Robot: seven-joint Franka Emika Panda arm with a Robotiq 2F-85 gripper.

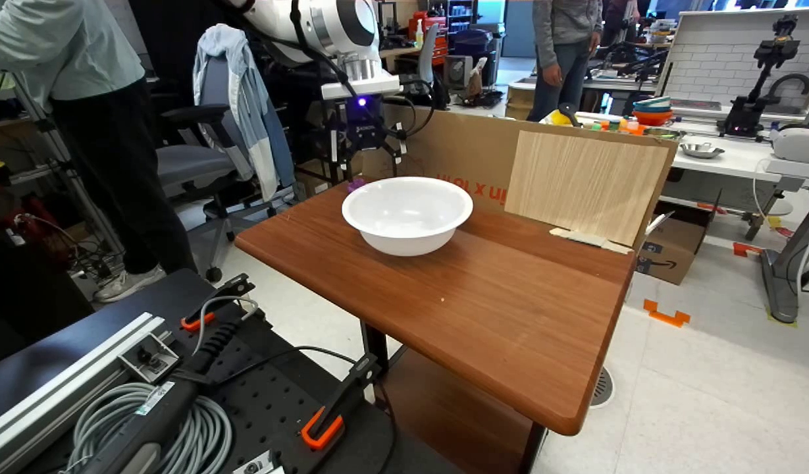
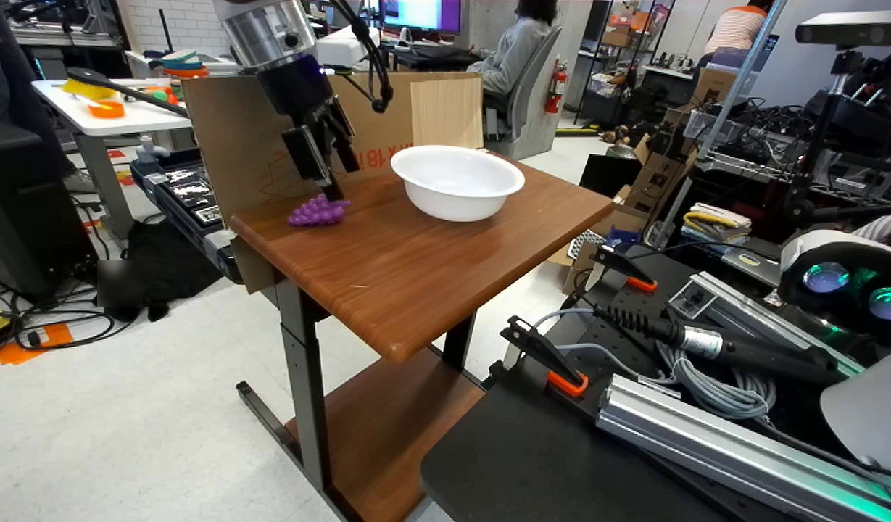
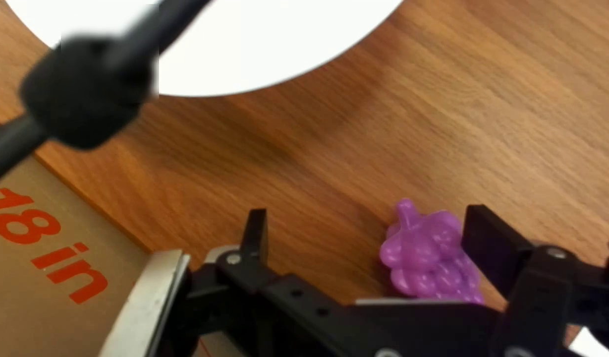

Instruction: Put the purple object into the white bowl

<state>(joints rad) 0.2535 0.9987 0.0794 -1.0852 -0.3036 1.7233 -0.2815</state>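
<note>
The purple object, a bumpy grape-cluster shape with a short stem, lies on the tabletop near its edge. It shows in both exterior views (image 1: pixel 355 185) (image 2: pixel 319 211) and in the wrist view (image 3: pixel 428 253). The white bowl stands upright on the table in both exterior views (image 1: pixel 407 245) (image 2: pixel 456 204); part of it shows in the wrist view (image 3: pixel 254 64). My gripper (image 1: pixel 372 174) (image 2: pixel 344 183) (image 3: pixel 367 212) is open, low over the purple object. The object sits between the fingers, close to the right finger in the wrist view. Its lower end is hidden by the gripper body.
The brown wooden table (image 1: pixel 509 316) (image 2: pixel 387 283) has a cardboard panel (image 1: pixel 457 148) (image 2: pixel 231 145) standing along one side. A light wooden board (image 1: pixel 582 184) (image 2: pixel 445 112) leans on it. A black cable (image 3: pixel 86 94) crosses the wrist view. A dark bench (image 2: pixel 532 449) stands near the table.
</note>
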